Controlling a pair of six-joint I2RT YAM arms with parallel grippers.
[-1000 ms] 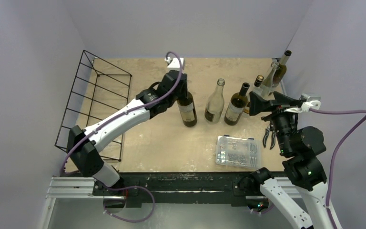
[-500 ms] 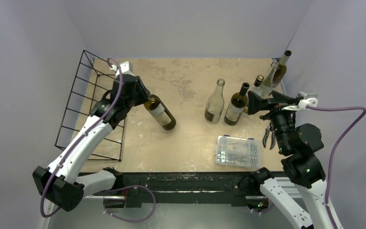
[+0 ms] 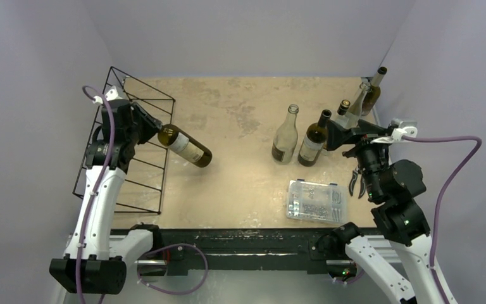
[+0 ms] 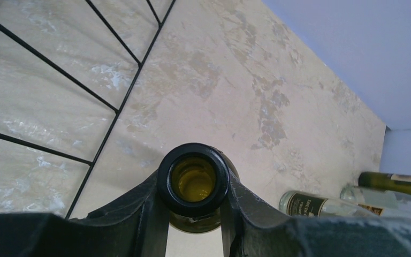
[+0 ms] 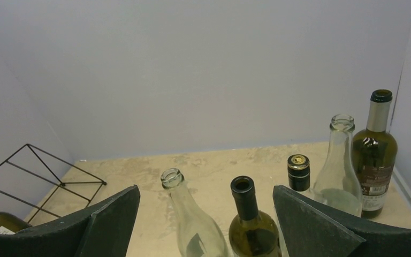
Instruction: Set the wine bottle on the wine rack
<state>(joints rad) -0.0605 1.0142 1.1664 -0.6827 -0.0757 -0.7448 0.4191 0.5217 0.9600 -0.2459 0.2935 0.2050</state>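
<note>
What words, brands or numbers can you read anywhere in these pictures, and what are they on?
No text can be read with certainty.
Label on the tilted wine bottle: print too small to read.
Label on the green bottle at far right: lettering blurred.
Label on the dark-labelled bottle in the left wrist view: pale lettering, too blurred.
The plastic box: no legible marking.

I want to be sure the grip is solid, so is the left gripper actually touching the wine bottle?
Touching. The left wrist view shows the fingers of the left gripper pressed against both sides of the wine bottle at its neck, no gap.
</note>
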